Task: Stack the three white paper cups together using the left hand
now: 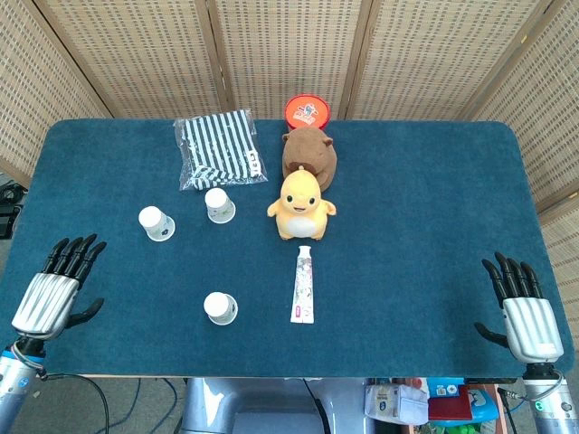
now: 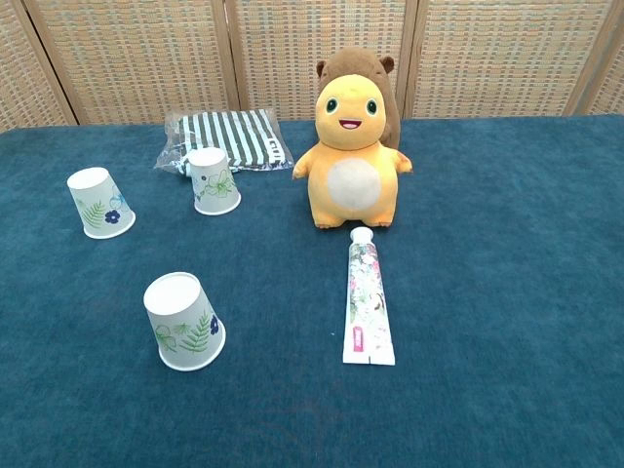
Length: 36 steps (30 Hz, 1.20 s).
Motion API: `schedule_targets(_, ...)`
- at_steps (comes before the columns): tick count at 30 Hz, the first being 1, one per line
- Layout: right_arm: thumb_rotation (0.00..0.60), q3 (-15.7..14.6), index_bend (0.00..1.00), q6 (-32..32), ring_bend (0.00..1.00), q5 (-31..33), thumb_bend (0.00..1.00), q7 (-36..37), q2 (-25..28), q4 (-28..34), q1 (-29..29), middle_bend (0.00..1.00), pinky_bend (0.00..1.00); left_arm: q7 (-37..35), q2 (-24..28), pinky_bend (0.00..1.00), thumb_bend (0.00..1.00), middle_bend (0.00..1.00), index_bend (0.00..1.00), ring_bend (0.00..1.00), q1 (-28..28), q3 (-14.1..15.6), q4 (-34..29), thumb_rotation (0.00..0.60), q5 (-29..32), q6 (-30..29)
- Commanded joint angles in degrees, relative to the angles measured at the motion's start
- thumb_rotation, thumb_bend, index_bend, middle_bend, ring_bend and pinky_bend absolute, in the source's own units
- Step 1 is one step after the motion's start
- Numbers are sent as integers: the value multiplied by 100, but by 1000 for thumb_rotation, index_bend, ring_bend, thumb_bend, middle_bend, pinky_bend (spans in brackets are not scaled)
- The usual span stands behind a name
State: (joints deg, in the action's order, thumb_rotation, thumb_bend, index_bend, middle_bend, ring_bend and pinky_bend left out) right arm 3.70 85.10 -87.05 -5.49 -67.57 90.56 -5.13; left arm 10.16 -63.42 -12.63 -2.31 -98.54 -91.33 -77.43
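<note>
white leaf-printed cups (image 2: 185, 322), orange plush (image 2: 353, 171), striped bag (image 2: 226, 137), blue cloth (image 2: 507, 253).

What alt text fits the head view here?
Three upside-down paper cups stand apart on a blue table, with open left hand and right hand at its near corners. Mid-table: yellow plush, tube; back left: striped bag.
</note>
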Motion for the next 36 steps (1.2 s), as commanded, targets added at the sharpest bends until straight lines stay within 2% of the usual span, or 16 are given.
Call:
schedule_targets(1,600,15,0,-18,0,38,77,58,21,-6,-2,0,0,397,364,0,300,0,41,0,-636,-110,-783,600,-19,924)
schedule_targets(5,600,34,0,-25,0,76,77,127,41,-13,-1,0,0,697,418,0,306,0,113,0,-883,-171,-1117,600,131,1305)
schedule_targets(9,600,46,0,-13,0,95,76,227,61,-33,8,0,0,1294,276,0,310,0,176,0,-1221,-259,-1317,600,508,1822)
schedule_targets(14,600,66,0,-16,0,120,76,340,83,-61,8,0,0,2109,-88,0,310,0,186,0,-1596,-420,-1383,600,1340,2239)
schedule_targets(19,600,93,0,42,0,107,76,447,77,-107,15,0,0,2621,-323,0,310,0,187,0,-1934,-445,-1441,600,2072,2522)
schedule_targets(26,600,124,0,9,0,192,76,567,107,-137,19,0,0,3226,-699,0,310,0,187,0,-2380,-370,-1464,600,2795,2611)
schedule_targets(36,600,149,0,34,0,230,77,683,148,-140,41,0,0,3641,-977,0,311,0,187,0,-2717,-141,-1573,600,3339,2509)
